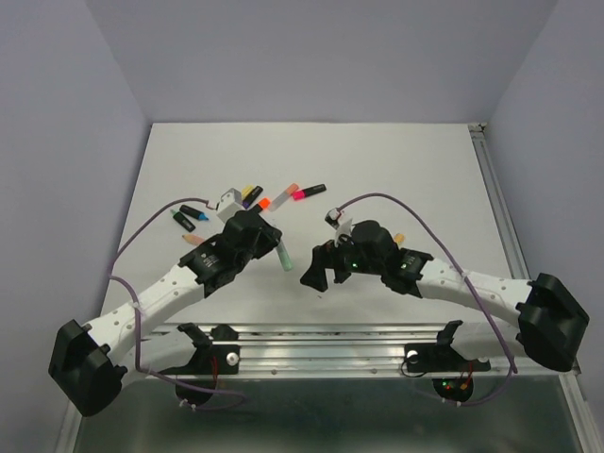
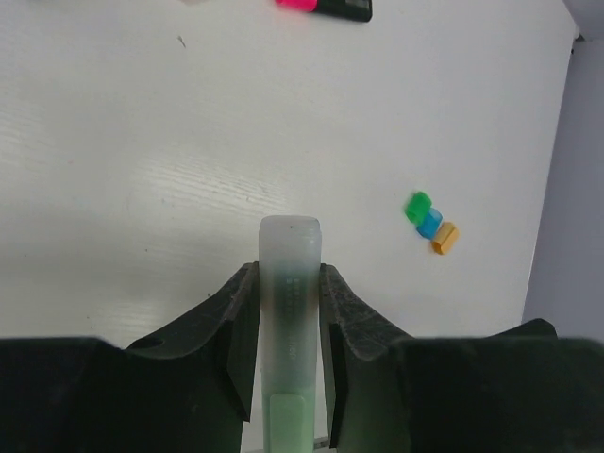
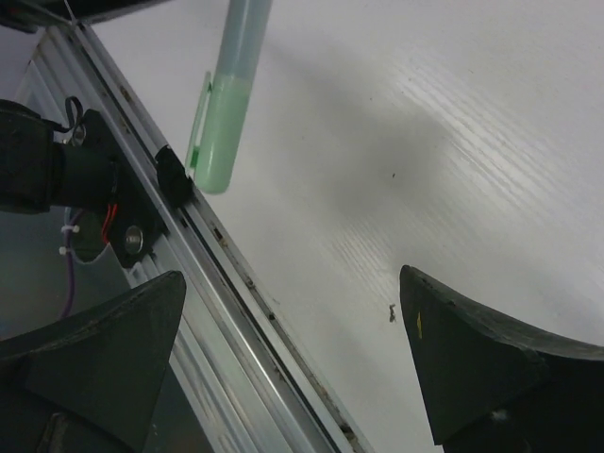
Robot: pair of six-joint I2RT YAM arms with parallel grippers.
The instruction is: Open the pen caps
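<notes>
pen [image 2: 290, 247] in left hand [image 2: 288, 274] | caps [image 2: 429, 223] clustered on table [image 2: 142, 142] | other pens [image 1: 310, 192] behind

— Walls?
— Plain pale lavender walls [image 1: 311, 57] on three sides, unmarked.
— Surface?
— White counter [image 1: 396, 170], faint grain, a few dark specks. Metal rail [image 1: 330, 335] along the near edge, side rail [image 1: 500, 208] down the right. Lighting even, shadows soft.

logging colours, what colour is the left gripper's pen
Pale mint green pen; shows best in left wrist view.
</notes>
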